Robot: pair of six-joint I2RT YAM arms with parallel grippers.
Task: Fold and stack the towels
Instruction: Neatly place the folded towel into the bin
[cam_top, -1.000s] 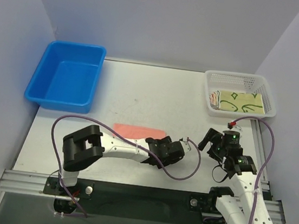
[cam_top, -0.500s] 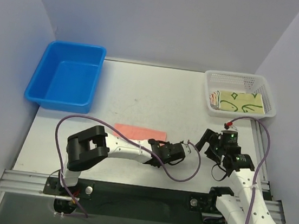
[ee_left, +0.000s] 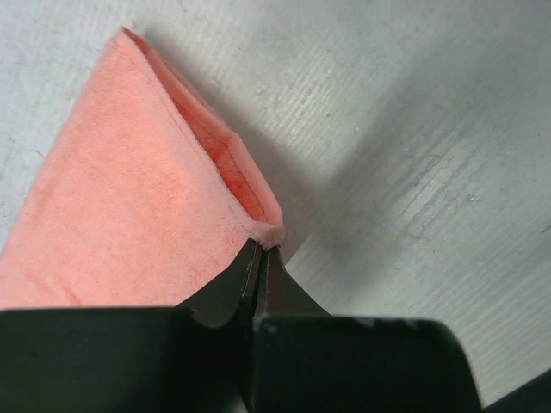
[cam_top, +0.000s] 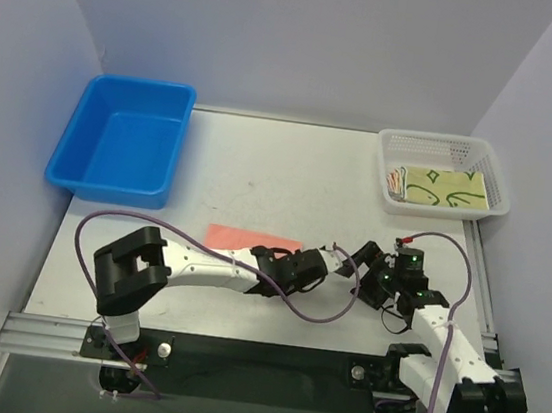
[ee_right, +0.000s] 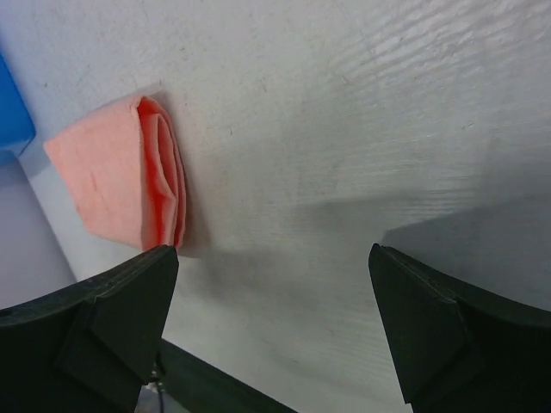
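The left pincer (ee_left: 261,260) is pressed together on one corner of the folded salmon-pink towel (ee_left: 129,198), which lies on the table (ee_left: 413,129) near its front edge. The right pincer (ee_right: 274,323) is spread wide just beside the towel and holds nothing.

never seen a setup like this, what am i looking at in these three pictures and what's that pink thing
Two robot arms are bolted at the near edge of a table. One picture looks down from above; the other two come from cameras on each wrist. The left gripper is pinched shut on a corner of a folded pink towel. The right gripper stands open, holding nothing. At the back sit a blue bin and a white basket containing a green-patterned towel.
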